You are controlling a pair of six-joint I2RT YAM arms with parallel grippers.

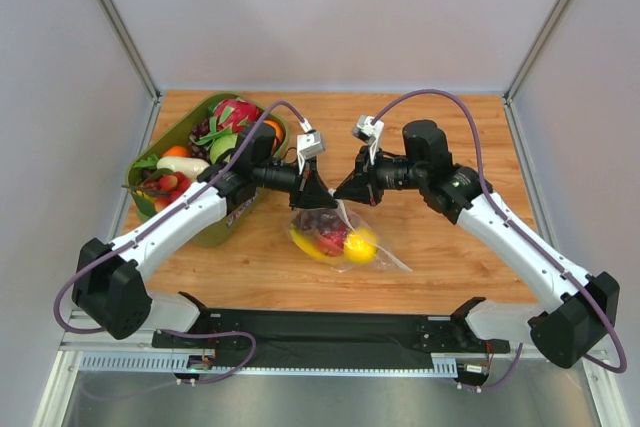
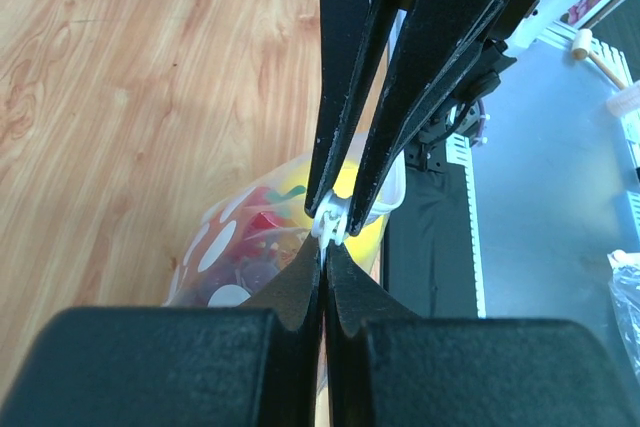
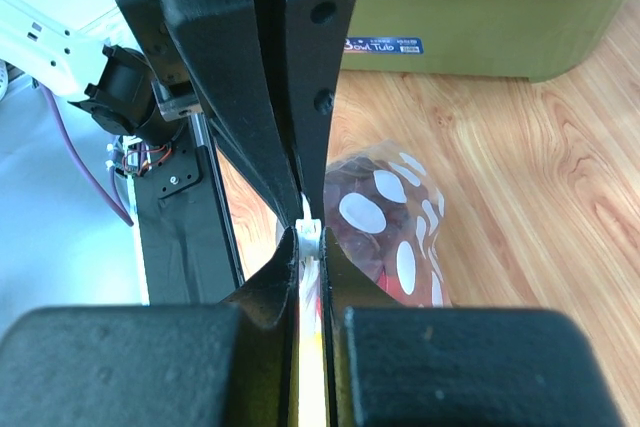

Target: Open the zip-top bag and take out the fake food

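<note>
Plastic of the zip-top bag [image 1: 345, 242] looks soft, slippery; left claw [image 2: 325, 247] and right claw [image 3: 308, 234] squeeze tight on its zip strip [image 2: 330, 222].

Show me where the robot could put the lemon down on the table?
Bare wood lies right of the bag, between it and the right arm, and along the table's far edge. The left side is crowded by the bin. The middle is crowded too, where the left gripper and right gripper pinch the bag.
</note>
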